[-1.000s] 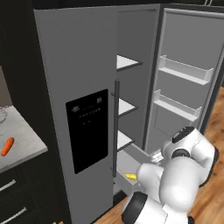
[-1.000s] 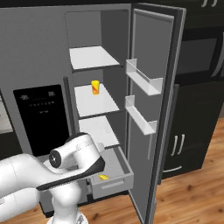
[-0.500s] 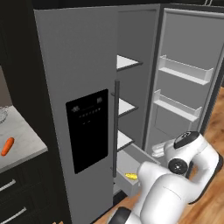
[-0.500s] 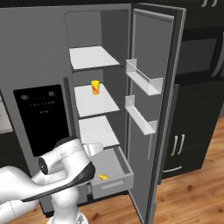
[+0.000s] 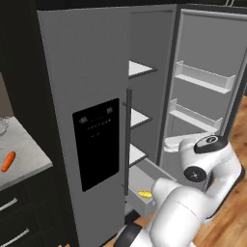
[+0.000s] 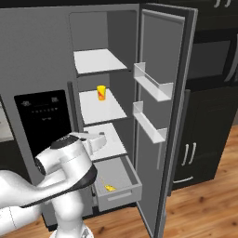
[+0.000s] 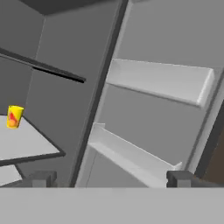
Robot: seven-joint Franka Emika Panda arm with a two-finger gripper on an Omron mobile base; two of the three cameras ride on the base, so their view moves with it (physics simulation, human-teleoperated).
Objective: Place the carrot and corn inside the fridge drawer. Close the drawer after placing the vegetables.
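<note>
Corn (image 6: 109,188) in open fridge drawer (image 6: 122,195), pincer (image 7: 109,178) spread wide above, empty

The corn (image 6: 110,188) is seen lying in the pulled-out fridge drawer (image 6: 122,195), below the shelves. A cup (image 6: 101,92) is set on the middle shelf (image 6: 102,108), at 12 o'clock from the corn. The carrot (image 5: 7,161) is left on the counter (image 5: 26,161), at 9 o'clock of the fridge.
</note>
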